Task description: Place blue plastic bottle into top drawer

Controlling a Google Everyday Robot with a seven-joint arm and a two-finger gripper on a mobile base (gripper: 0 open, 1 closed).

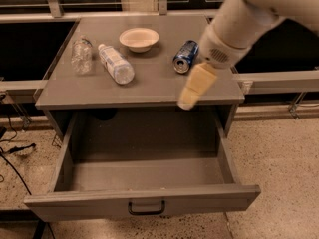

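Clear plastic comes first on the grey table [149, 91]: a wrinkled bottle [81, 55], then the blue plastic bottle [116, 63] lying on its side beside it. Next come a cream bowl [139, 38] and a blue can [185, 57]. My end effector [188, 101] hangs over the table's front edge, above the open top drawer [144, 202]; I cannot tell whether it is released or clenched.

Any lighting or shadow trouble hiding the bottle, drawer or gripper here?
Camera view: even light on the blue plastic bottle and table; the top drawer is shadowed at its back left; the gripper, over the table's front edge right of centre, is lit.
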